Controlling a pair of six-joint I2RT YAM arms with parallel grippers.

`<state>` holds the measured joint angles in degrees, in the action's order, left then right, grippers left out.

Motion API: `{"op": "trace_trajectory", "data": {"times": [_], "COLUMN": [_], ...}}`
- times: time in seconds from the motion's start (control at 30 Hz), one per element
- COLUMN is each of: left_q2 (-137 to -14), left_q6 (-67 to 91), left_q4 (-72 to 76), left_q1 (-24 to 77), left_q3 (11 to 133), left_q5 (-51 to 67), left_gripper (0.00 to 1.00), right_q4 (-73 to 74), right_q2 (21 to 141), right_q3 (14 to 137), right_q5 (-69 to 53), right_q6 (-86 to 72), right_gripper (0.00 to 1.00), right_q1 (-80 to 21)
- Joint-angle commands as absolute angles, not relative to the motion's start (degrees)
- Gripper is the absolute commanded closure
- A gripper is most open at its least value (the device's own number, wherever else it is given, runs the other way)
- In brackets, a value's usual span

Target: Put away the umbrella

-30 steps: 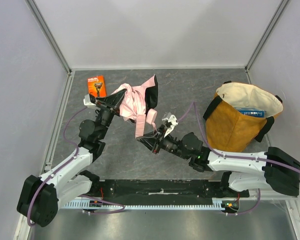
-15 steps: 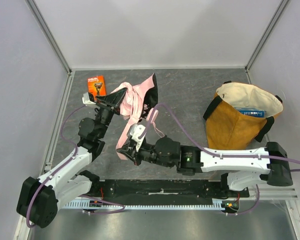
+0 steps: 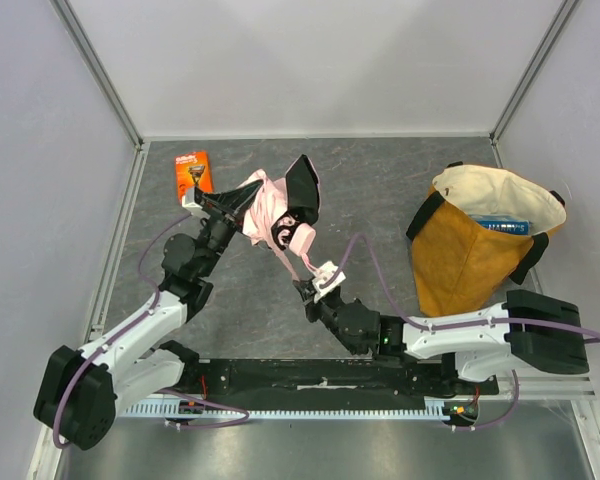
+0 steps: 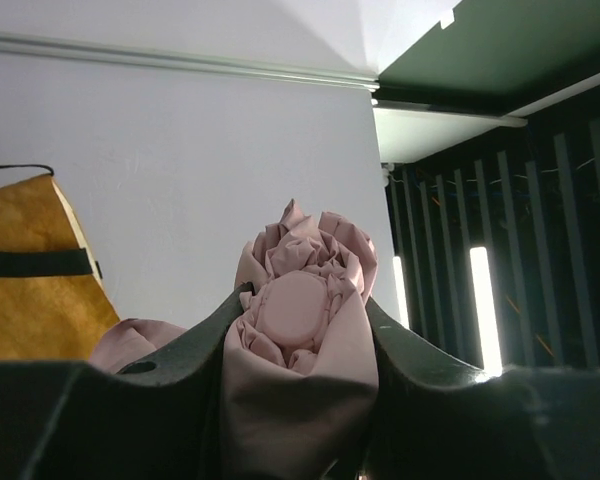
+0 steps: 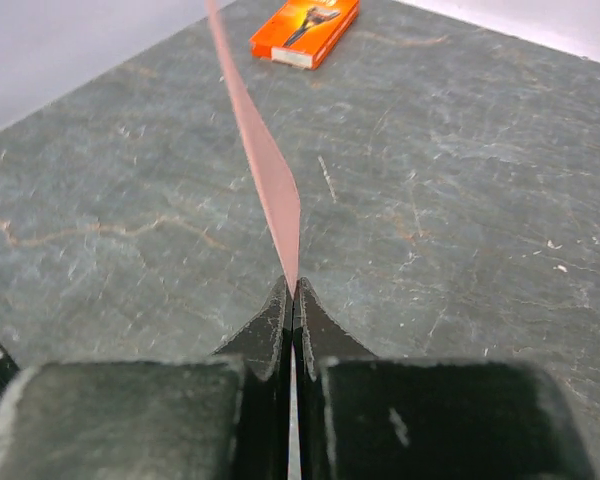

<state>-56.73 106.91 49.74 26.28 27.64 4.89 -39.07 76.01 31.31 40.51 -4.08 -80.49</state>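
Now the right pincer (image 5: 292, 290) is clamped flat on the umbrella's pink strap (image 5: 265, 170) and holds it taut; a second ago it was part open. Left pincer (image 4: 302, 305) grips the bunched umbrella (image 3: 275, 205) just left of the table's centre, well apart from the tote bag (image 3: 470, 255). Wrapping looks next, bagging not yet done.

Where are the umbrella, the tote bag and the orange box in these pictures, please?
umbrella (image 3: 270, 208), top view, on its bundled pink fabric.
tote bag (image 3: 460, 260), top view, on its mustard outer wall.
orange box (image 3: 192, 172), top view, on its printed top face.
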Motion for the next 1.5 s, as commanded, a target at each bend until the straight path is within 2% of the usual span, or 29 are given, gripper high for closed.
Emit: {"op": "trace_trajectory", "data": {"times": [0.0, 0.13, 0.4, 0.73, 0.83, 0.97, 1.07, 1.23, 1.37, 1.47], "left_q2": [-54.1, -54.6, -54.4, -44.7, -43.1, -41.3, -41.6, -49.5, -52.2, -54.5], "left_q6": [124.1, 124.6, 125.0, 122.4, 120.9, 121.2, 119.9, 117.9, 120.1, 120.7], "left_q4": [59.0, 57.8, 57.4, 35.4, 32.3, 30.5, 28.6, 34.4, 39.5, 41.4], "left_q1": [27.9, 30.3, 34.1, 34.3, 34.1, 34.1, 34.2, 33.9, 33.8, 32.8], "left_q3": [32.1, 34.3, 35.4, 31.2, 29.2, 26.1, 26.7, 30.1, 29.1, 30.4], "left_q5": [5.1, 9.1, 12.5, 18.8, 21.1, 21.9, 20.3, 27.7, 26.6, 27.2], "left_gripper": [0.98, 0.98, 0.98, 0.98, 0.98, 0.98, 0.98, 0.98, 0.98, 0.98], "right_q4": [-50.3, -55.1, -56.2, -49.8, -47.4, -45.3, -43.0, -40.2, -36.7, -29.1], "right_q2": [76.4, 76.5, 81.8, 80.6, 78.3, 76.2, 77.1, 78.6, 78.2, 79.2], "right_q3": [28.0, 26.2, 33.3, 41.0, 41.8, 41.1, 41.3, 37.5, 32.7, 33.4], "right_q5": [44.7, 33.5, 26.7, 18.0, 11.5, 10.7, 5.8, 0.2, -3.9, -7.7], "right_q6": [-3.1, -6.7, -6.1, -7.0, -9.2, -8.9, -9.8, -15.4, -19.8, -23.4], "right_gripper": [1.00, 1.00, 1.00, 1.00, 1.00, 1.00, 1.00, 1.00, 1.00, 1.00], "right_q1": [-77.0, -65.7, -53.9, -41.3, -37.0, -36.7, -36.7, -37.7, -39.5, -41.3]}}
